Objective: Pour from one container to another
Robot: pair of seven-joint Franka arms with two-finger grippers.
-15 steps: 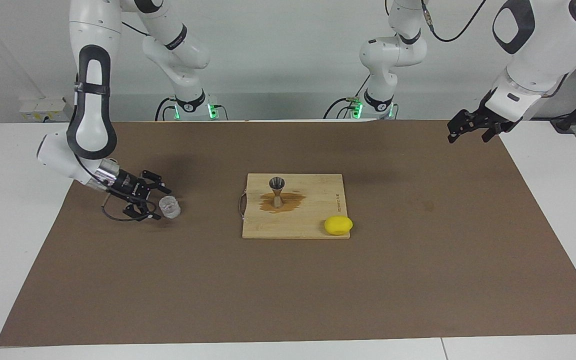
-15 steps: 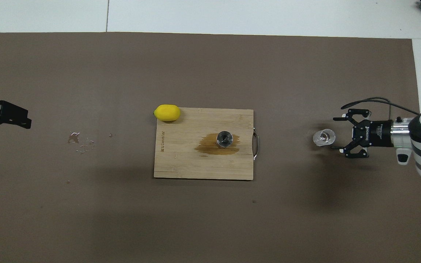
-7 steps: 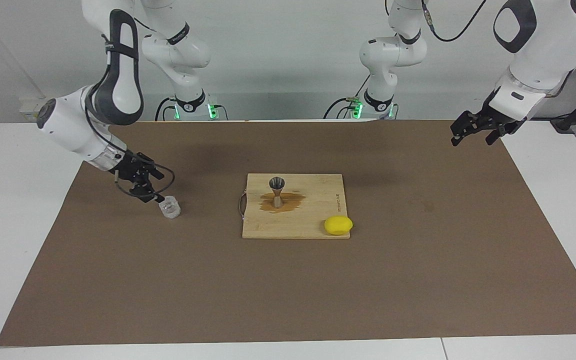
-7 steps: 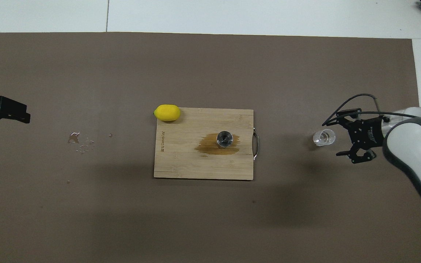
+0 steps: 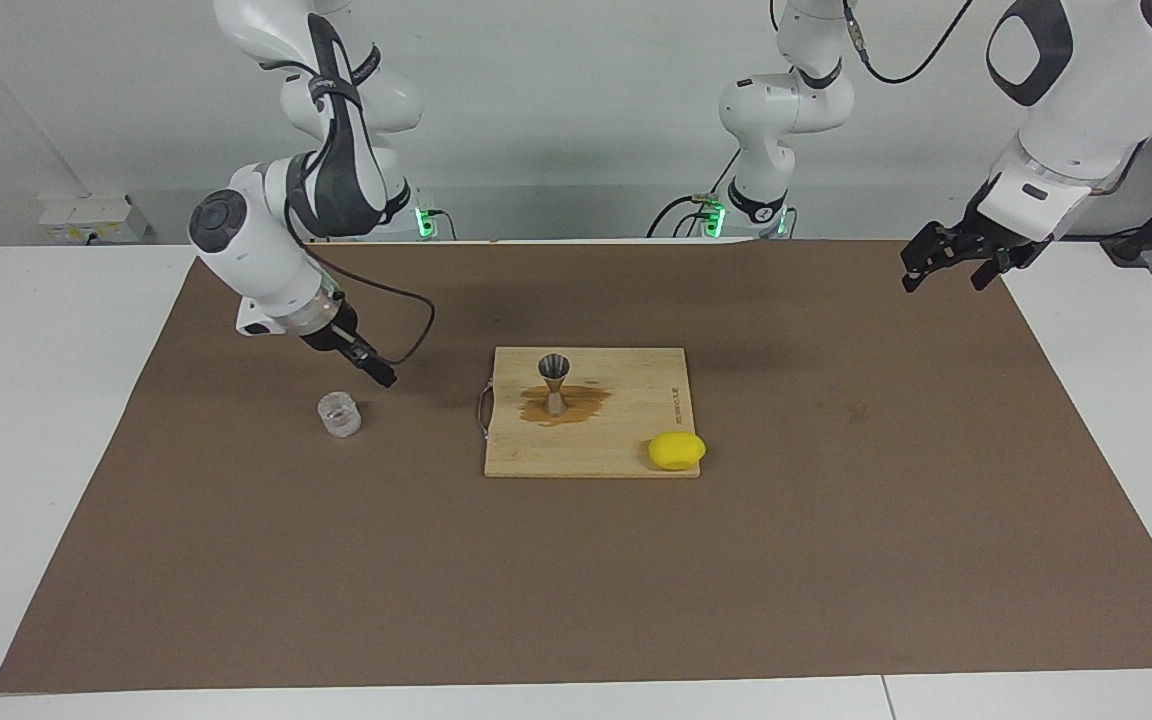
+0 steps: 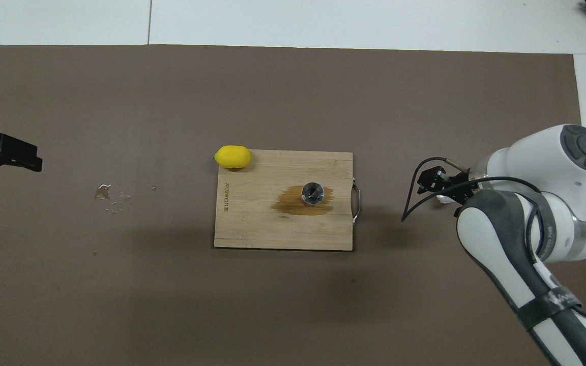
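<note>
Across the facing view from its left edge, we first meet our right gripper point(image 5: 379, 376), raised above the brown mat point(image 5: 576, 600) just beside the glass point(image 5: 339, 414) and clear of it, its jaws apart and holding nothing. The glass stands upright on the mat, toward the right arm's end of the table. In the middle lies the wooden board point(image 5: 626, 440), with the jigger point(image 5: 554, 383) upright on a brown wet stain point(image 5: 581, 402). A lemon point(image 5: 677, 450) sits at the board's corner farther from us. Our left gripper point(image 5: 956, 257) waits in the air over the mat's edge at the left arm's end, jaws apart and empty.
</note>
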